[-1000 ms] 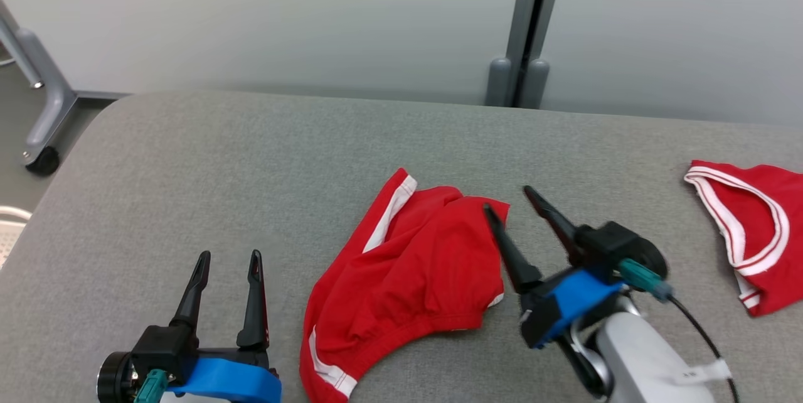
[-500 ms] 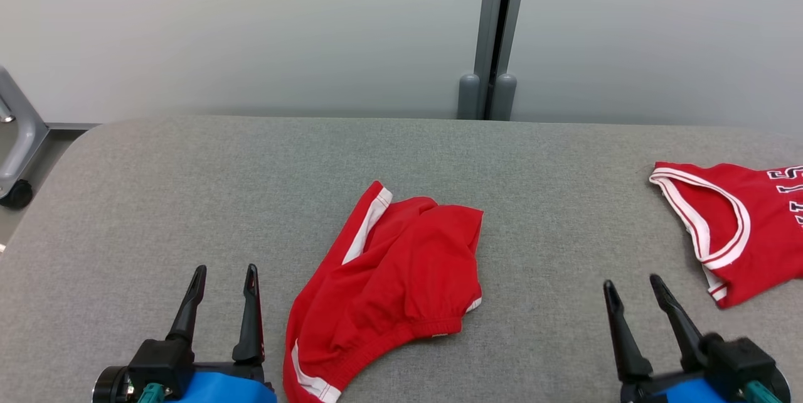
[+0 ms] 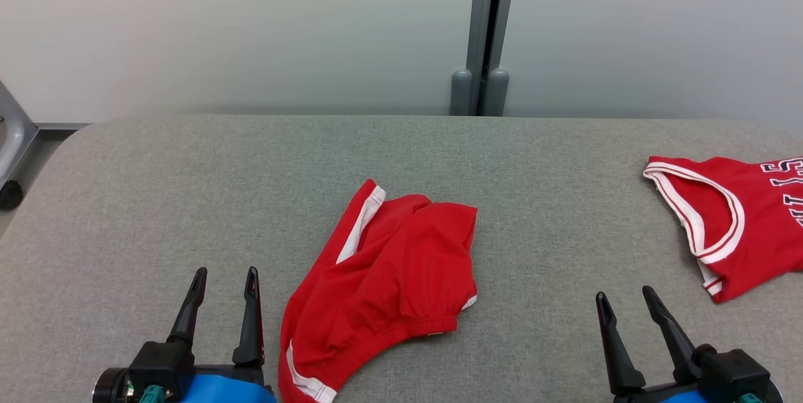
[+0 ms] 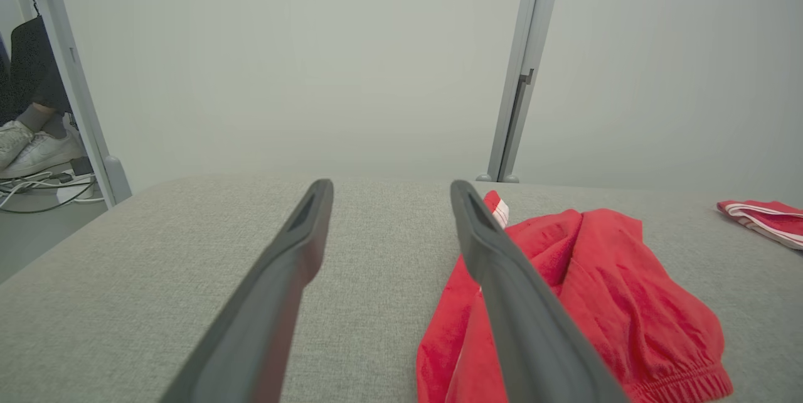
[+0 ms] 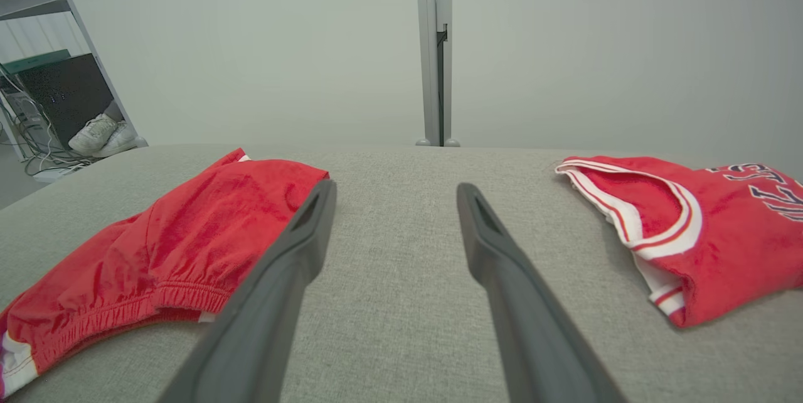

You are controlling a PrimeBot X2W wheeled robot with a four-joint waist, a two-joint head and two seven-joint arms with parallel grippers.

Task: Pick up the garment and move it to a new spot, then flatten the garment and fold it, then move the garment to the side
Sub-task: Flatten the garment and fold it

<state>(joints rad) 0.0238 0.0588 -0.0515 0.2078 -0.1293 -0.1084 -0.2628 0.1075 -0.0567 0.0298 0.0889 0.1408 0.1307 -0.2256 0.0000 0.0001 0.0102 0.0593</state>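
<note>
At the near left of the desk (image 3: 188,171), the left gripper (image 3: 226,271) hovers with its fingers apart, empty. Just beside it lies the crumpled red garment (image 3: 389,277), mid-desk. Bare grey cloth separates it from the right gripper (image 3: 623,292), likewise spread and empty. At the far right, a red jersey (image 3: 734,227) bears dark lettering, cut off and unreadable.

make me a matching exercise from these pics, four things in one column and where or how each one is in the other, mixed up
Things:
1. shorts
2. jersey
3. left gripper
4. right gripper

Places and states:
a. open, lower right of the head view
b. far right of the table, white trim, lettering showing
c. crumpled in the middle of the table
d. open, lower left, just beside the shorts

Pairs: 1-c, 2-b, 3-d, 4-a
</note>
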